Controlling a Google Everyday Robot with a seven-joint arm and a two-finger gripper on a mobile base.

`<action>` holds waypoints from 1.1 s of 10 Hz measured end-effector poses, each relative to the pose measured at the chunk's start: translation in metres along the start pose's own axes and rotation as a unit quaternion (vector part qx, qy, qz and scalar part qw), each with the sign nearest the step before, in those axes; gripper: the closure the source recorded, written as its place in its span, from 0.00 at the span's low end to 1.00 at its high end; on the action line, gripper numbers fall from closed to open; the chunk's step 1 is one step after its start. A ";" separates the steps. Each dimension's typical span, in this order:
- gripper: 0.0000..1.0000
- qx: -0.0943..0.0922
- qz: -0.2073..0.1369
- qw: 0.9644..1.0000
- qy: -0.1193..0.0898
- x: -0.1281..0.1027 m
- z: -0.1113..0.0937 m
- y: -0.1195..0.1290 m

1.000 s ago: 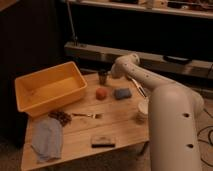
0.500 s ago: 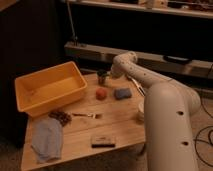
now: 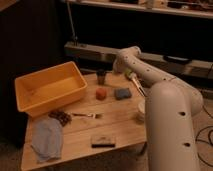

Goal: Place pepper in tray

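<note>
The pepper (image 3: 101, 93) is a small orange-red lump lying on the wooden table (image 3: 120, 125), a little right of the tray. The tray (image 3: 50, 87) is a deep yellow-orange tub at the table's back left, and its inside looks empty. My white arm bends at an elbow (image 3: 127, 55) and reaches down toward the table's back edge. The gripper (image 3: 103, 76) shows as a pale shape at the arm's end, behind and to the right of the pepper and apart from it.
A blue sponge (image 3: 122, 93) lies right of the pepper. Dark grapes (image 3: 61, 117) and a fork (image 3: 87, 115) lie mid-table. A blue cloth (image 3: 46, 140) is front left, a dark flat block (image 3: 103, 141) front centre. A white bowl (image 3: 141, 110) sits by my arm's thick segment (image 3: 170, 125).
The thick near segment of my arm has shifted slightly sideways. The gripper end stays behind and to the right of the pepper. The pepper and the other objects have not moved.
</note>
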 end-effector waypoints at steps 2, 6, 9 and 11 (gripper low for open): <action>1.00 0.020 0.024 1.000 -0.004 0.004 -0.024 -0.015; 0.73 0.039 0.022 0.999 -0.023 0.000 -0.069 -0.036; 0.43 0.019 0.010 0.998 -0.055 -0.005 -0.056 -0.018; 0.23 0.000 0.003 0.998 -0.064 -0.006 -0.043 -0.002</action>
